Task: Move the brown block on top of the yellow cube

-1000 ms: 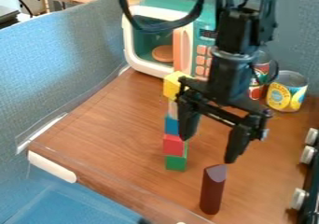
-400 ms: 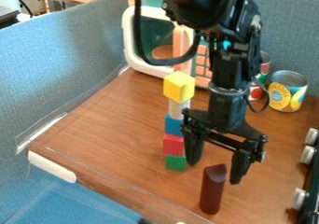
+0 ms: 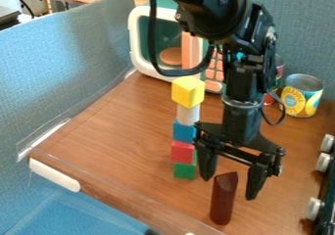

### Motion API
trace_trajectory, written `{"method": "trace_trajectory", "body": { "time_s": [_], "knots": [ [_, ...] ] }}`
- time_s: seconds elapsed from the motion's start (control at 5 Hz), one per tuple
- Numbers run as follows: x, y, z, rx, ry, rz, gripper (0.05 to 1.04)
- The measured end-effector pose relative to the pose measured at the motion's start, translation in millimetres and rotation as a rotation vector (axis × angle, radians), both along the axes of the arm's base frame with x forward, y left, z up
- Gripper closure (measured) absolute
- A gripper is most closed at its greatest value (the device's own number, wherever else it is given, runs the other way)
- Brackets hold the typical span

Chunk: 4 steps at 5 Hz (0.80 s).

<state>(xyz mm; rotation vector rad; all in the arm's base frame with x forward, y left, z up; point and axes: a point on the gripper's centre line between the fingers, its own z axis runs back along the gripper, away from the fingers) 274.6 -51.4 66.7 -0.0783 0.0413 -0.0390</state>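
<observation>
Well, we judge the step in hand to be lining up for a grasp on the brown block (image 3: 224, 199), which stands upright on the wooden surface (image 3: 118, 131), near the foot of the tower. To do it well, we should centre the gripper (image 3: 229, 187) over the block and come down straight, so that one finger passes each side without nudging it over. We would close on the body, below the slanted top (that slope could let the pads slip), and level enough to keep the block upright. The finger nearer the tower wants care, as a sideways brush might topple the red block (image 3: 182, 152) or the green block (image 3: 184, 171). Once we have a firm hold, we'd lift well above the yellow cube (image 3: 188, 91), which tops the stack, before going across.

As for the end effector, its fingers are spread wide, with more room between them than the block is thick. It holds nothing; the fingertips appear around the block's upper part, though we cannot tell whether either one touches it.
</observation>
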Motion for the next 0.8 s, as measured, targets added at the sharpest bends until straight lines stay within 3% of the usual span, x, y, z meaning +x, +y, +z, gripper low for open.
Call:
{"method": "trace_trajectory", "body": {
  "time_s": [0.2,0.4,0.6,0.8],
  "knots": [
    [-1,1,-1.5,0.004,0.006,0.006,0.448],
    [-1,1,-2.6,0.010,0.016,0.023,0.605],
    [-5,0,-2.1,0.022,0.040,0.012,0.606],
    [-14,-11,33.0,0.014,0.054,-0.083,0.606]
  ]
}}
